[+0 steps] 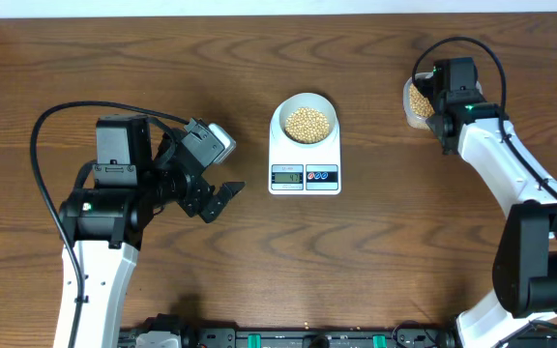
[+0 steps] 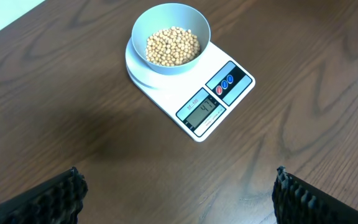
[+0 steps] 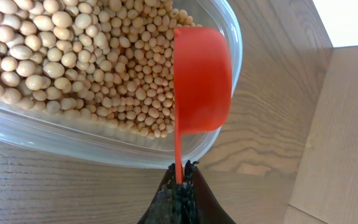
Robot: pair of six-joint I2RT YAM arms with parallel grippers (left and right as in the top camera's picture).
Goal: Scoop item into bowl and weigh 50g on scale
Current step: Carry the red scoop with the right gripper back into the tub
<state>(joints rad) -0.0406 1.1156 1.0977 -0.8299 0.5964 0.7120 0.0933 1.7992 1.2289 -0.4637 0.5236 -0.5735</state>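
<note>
Right gripper [image 3: 180,182]: at the bottom edge of the right wrist view, its black jaws pressed together on the thin handle of a red scoop [image 3: 202,78].
Red scoop: its cup stands above the jaws, over the right end of a clear tub [image 3: 107,148]; the inside of the cup cannot be seen.
Clear tub: fills the upper left of the right wrist view, holding many beans [image 3: 73,62]; in the overhead view it sits at the upper right, mostly hidden by the right arm.
Left gripper [image 1: 222,198]: left of centre in the overhead view, jaws spread wide and holding nothing; its ribbed fingers [image 2: 55,198] show in the two lower corners of the left wrist view, above the bare table [image 1: 404,242].
Scale [image 2: 179,87]: upper centre of the overhead view, well apart from both grippers.
Bowl [image 2: 166,15]: upright on the back of the scale, with a heap of beans inside.
Display [image 2: 202,112]: lit on the scale's front edge, digits too small to read surely; beside it are a red and two blue buttons [image 2: 224,84].
</note>
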